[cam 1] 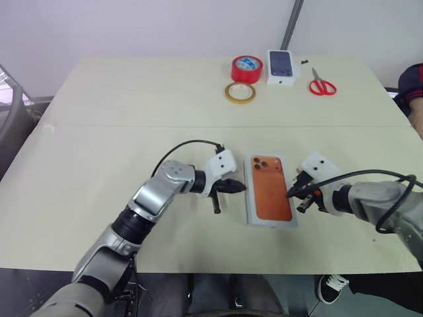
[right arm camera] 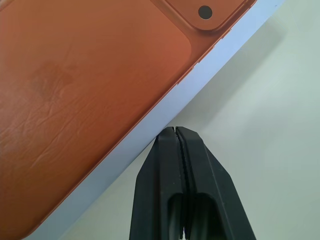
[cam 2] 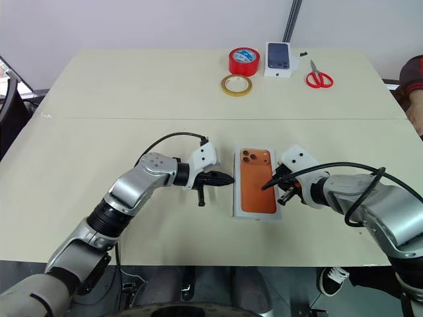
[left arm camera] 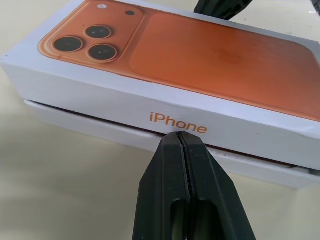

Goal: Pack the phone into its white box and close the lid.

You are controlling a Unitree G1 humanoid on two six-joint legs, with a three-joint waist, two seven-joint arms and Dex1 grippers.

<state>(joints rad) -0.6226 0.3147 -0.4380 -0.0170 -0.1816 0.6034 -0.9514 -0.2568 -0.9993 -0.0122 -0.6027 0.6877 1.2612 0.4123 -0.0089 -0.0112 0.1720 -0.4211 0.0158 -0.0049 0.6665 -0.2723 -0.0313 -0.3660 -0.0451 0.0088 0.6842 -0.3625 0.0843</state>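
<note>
The lid (cam 1: 269, 188), printed with an orange phone, lies face up on the white box (left arm camera: 100, 131) at the middle of the table's near half. In the left wrist view a thin dark gap shows between the lid (left arm camera: 200, 55) and the tray under it. The phone itself is hidden. My left gripper (cam 1: 243, 187) is shut, and its tip (left arm camera: 181, 137) stands at the box's left long side, level with that gap. At the right long edge my right gripper (cam 1: 289, 195) is also shut, its tip (right arm camera: 175, 131) against the lid's white rim. Neither holds anything.
At the table's far side lie a red tape roll (cam 1: 246, 69), a yellowish tape ring (cam 1: 239, 92), a small white box printed with a dark phone (cam 1: 281, 66) and red scissors (cam 1: 322, 84). A person's arm (cam 1: 413, 92) shows at the right edge.
</note>
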